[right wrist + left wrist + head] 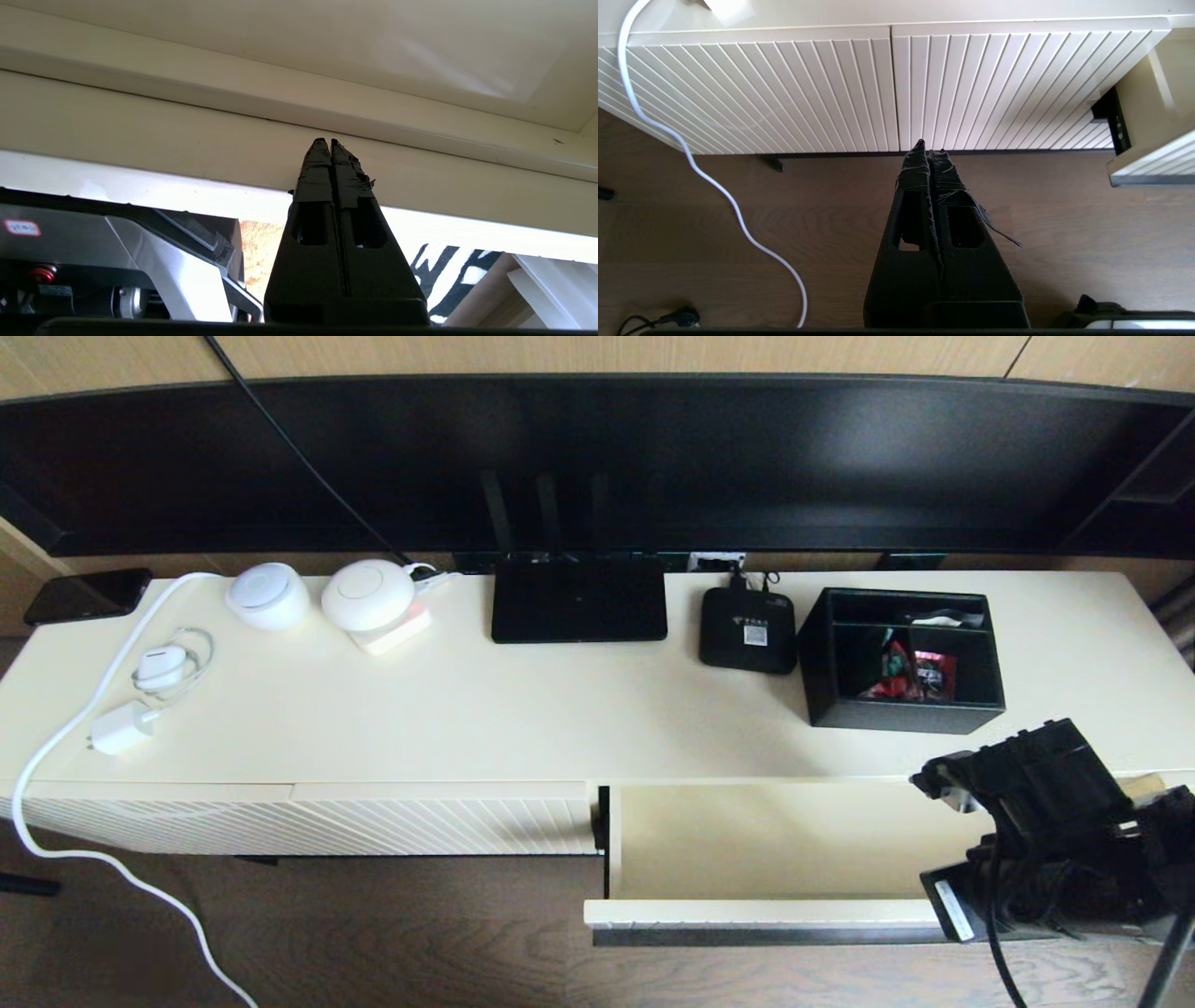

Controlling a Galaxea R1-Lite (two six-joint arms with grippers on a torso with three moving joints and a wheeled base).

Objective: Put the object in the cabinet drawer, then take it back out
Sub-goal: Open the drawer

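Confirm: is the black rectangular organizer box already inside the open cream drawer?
No, the black rectangular organizer box sits on the cabinet top, behind the empty open cream drawer.

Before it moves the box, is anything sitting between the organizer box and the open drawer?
Nothing visible: the organizer box stands on the cabinet top just behind the open drawer, whose visible interior is bare. The right tool sits shut by the drawer front.

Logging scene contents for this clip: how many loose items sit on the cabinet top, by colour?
Black: 4 - phone, router, set-top box, organizer box
White: 4 - round device, round device on a base, earbud case, charger
Total: 8
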